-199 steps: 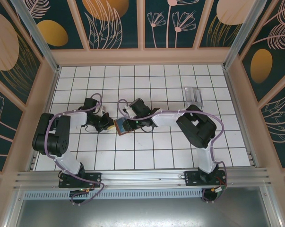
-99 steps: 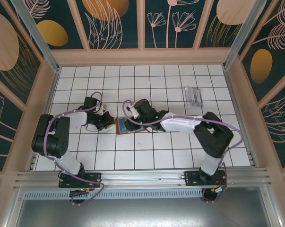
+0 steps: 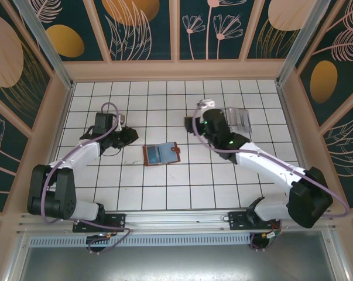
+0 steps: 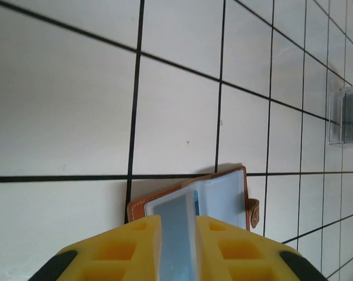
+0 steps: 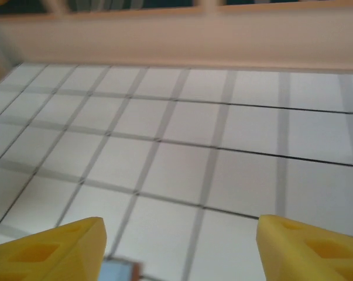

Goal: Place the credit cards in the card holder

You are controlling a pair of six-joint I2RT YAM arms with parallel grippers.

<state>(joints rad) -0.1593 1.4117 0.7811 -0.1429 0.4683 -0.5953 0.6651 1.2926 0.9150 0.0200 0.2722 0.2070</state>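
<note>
**Top external view.** The card holder point(image 3: 161, 154) lies open and flat near the middle of the tiled table point(image 3: 182, 193), slightly toward the left edge. Its inner face is up and its closing tab point(image 3: 177, 151) points toward the right edge. The credit cards point(image 3: 239, 119) sit toward the far right corner, well apart from the card holder. The left gripper point(image 3: 129, 136) is near the card holder's left side and does not touch it. The right gripper point(image 3: 191, 123) is between the card holder and the credit cards, clear of both. This view is too small to show how far either gripper's fingers are apart.

**Left wrist view.** The yellow fingers point(image 4: 132, 249) stand a narrow gap apart. The card holder's bluish sleeve shows through the gap, beyond the fingertips. No contact with the card holder is visible. The credit cards appear at the right border of the view, pale with a dark grey face.

**Right wrist view.** The yellow fingers point(image 5: 56, 249) stand wide apart, with bare tiles between them and nothing held. A bluish, brown-edged scrap, too small to identify, is cut off at the bottom border.
</note>
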